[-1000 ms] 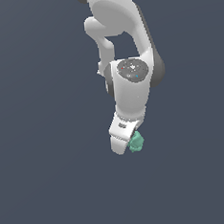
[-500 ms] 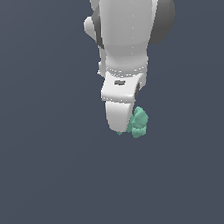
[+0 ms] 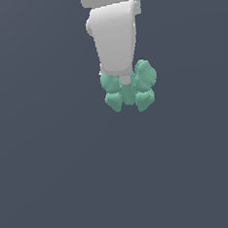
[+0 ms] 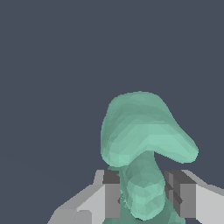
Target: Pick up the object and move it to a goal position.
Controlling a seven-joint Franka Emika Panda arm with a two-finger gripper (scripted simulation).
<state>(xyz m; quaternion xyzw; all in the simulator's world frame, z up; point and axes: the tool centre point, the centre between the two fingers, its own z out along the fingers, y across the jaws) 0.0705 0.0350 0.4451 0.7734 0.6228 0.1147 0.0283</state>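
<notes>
No brand, label or writing can be read anywhere in either view. In the exterior view the white arm comes down from the top edge, its last link tapering to the end effector [image 3: 126, 79], which points downward against a plain dark grey-blue backdrop. The teal-green knobbly object [image 3: 142, 79] sits at the tip of the end effector, with lobes bulging out on both sides and below it. In the wrist view the two grey pads [image 4: 112, 192] press on the narrow lower part of the object [image 4: 140, 131] from either side, pinching it.
</notes>
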